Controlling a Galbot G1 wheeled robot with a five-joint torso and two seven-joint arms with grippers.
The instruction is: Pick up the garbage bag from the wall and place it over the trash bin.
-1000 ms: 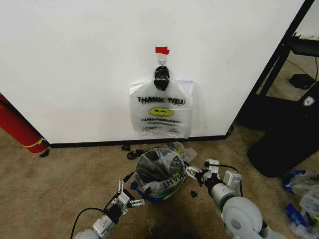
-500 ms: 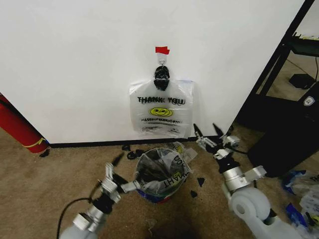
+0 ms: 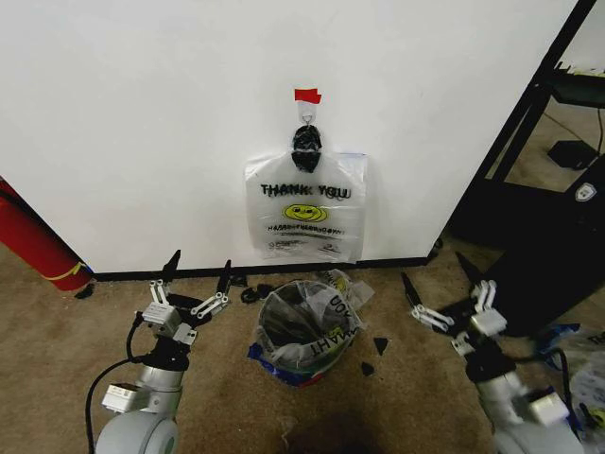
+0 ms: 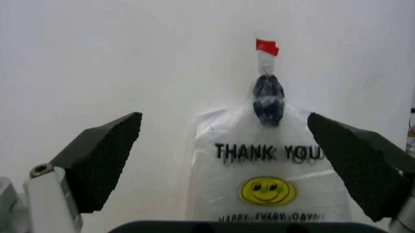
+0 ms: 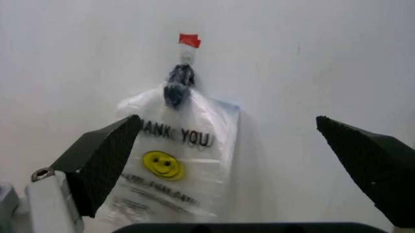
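While both arms sit high over the brown carpet (image 3: 76, 350), the left gripper (image 3: 194, 284) is raised at the near left with its two dark fingers spread wide apart and nothing between them. On the other side, the right gripper (image 3: 440, 293) is likewise held up near the black stand (image 3: 529, 113), its fingers splayed and empty. Between the two, a little farther off, the trash bin (image 3: 301, 374) stands on the carpet just in front of the baseboard (image 3: 161, 274). A garbage bag (image 3: 307, 326) with black lettering is draped over the bin's rim and lines its inside, with blue patches showing at the foot. A few dark scraps lie on the carpet around it.

Beyond the bin, on the wall (image 3: 142, 113), a second smiley bag (image 3: 305, 219) hangs from a small hook (image 3: 306, 115) under a bit of red tape (image 3: 307, 96), its black knotted handles bunched at the top. Both wrist views face this hanging bag, each framed by widely parted fingers. At the far left edge, a red cylinder (image 3: 28, 241) leans against the wall.
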